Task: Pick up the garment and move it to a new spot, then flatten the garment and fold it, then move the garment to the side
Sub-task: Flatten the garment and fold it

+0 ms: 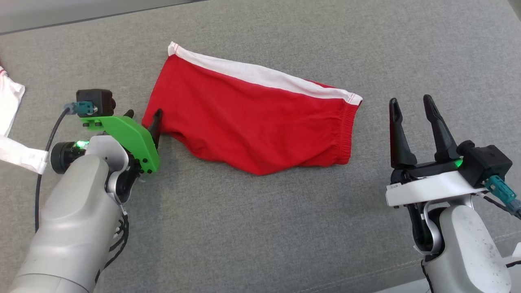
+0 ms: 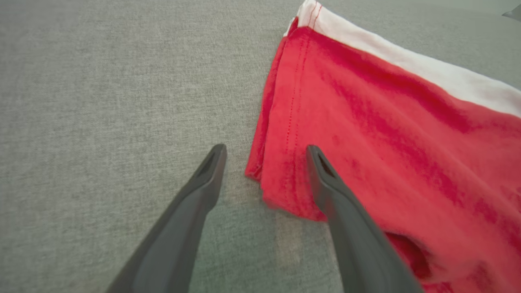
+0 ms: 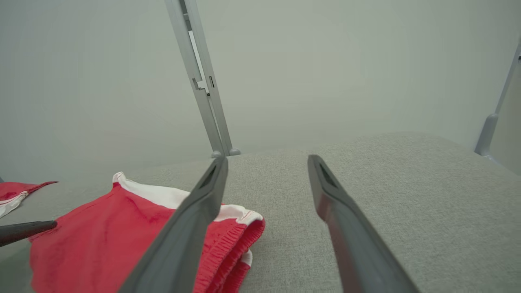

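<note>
The red garment (image 1: 248,122) lies in the upper middle of the head view on the gray fabric-covered bench (image 1: 260,228). It slants from upper left to right. A white band runs along its top edge, and a gathered elastic hem closes its right end. Its lower edge sags into a loose curve with a few soft wrinkles.

The left pincer (image 1: 143,116) sits at the garment's lower left corner, its fingers spread apart and holding nothing. In the left wrist view the left pincer (image 2: 265,149) straddles that corner: one finger lies over bare gray fabric, while the other crosses the red cloth (image 2: 366,134) just inside its stitched side hem. Whether that finger presses on the cloth cannot be told.

The right pincer (image 1: 410,101) stands at the lower right of the head view, fingers pointing up the frame, spread and empty, near the elastic hem but clear of it. In the right wrist view the right pincer (image 3: 267,159) points over bare bench, with the garment's bunched end (image 3: 122,236) at the lower left.

A white cloth (image 1: 10,101) lies at the left edge of the head view. A gray metal post (image 3: 203,81) rises behind the bench.
</note>
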Robot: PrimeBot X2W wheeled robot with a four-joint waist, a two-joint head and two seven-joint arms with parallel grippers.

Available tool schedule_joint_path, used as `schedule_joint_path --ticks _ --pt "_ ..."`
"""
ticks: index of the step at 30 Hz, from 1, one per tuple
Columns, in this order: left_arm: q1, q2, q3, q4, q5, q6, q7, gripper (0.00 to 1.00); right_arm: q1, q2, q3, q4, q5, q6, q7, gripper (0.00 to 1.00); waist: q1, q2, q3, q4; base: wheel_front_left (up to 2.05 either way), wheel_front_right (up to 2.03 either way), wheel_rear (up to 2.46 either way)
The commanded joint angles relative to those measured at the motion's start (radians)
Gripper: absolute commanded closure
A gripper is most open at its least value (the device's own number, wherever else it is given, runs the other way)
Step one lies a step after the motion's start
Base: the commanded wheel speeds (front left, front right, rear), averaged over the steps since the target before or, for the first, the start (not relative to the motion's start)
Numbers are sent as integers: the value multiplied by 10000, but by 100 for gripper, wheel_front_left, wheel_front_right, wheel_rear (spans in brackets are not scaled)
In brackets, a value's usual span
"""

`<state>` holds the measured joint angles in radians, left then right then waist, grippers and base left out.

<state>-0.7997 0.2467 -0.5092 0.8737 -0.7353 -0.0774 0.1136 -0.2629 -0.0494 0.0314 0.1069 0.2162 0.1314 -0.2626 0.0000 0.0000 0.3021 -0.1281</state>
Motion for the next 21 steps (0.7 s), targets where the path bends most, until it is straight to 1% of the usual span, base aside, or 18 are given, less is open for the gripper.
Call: schedule_joint_path --ticks 1,6,9,11,12,13,14,18,21 --pt "-171 115 6 -50 -19 82 113 0 20 -20 14 -54 22 -14 -33 0 0 0 204 -169 0 0 0" --pt "-284 169 -43 16 -57 270 544 0 -66 -20 26 -75 73 -14 -33 0 0 0 386 -314 0 0 0" --pt "-260 151 -79 79 -120 251 748 0 -107 -20 46 -76 83 -14 -33 0 0 0 441 -381 0 0 0" --pt "-219 105 -142 53 -174 115 884 0 -127 -20 50 -83 94 -14 -33 0 0 0 461 -415 0 0 0" --pt "-173 66 -203 11 -216 44 984 58 -123 -20 28 -90 107 -14 -33 0 0 0 464 -431 0 0 0" --pt "-139 47 -242 -29 -235 6 1050 66 -117 -20 9 -94 102 -14 -33 0 0 0 461 -436 0 0 0" --pt "-92 17 -287 -76 -264 -43 1116 100 -108 -20 -9 -89 94 -14 -33 0 0 0 455 -436 0 0 0" --pt "7 56 -317 -252 -302 -75 1092 100 -80 -20 -54 -57 97 -14 -33 0 0 0 398 -414 0 0 0" --pt "40 101 -258 -394 -314 -5 949 100 -79 -20 -101 -34 103 -14 -33 0 0 0 316 -358 0 0 0"
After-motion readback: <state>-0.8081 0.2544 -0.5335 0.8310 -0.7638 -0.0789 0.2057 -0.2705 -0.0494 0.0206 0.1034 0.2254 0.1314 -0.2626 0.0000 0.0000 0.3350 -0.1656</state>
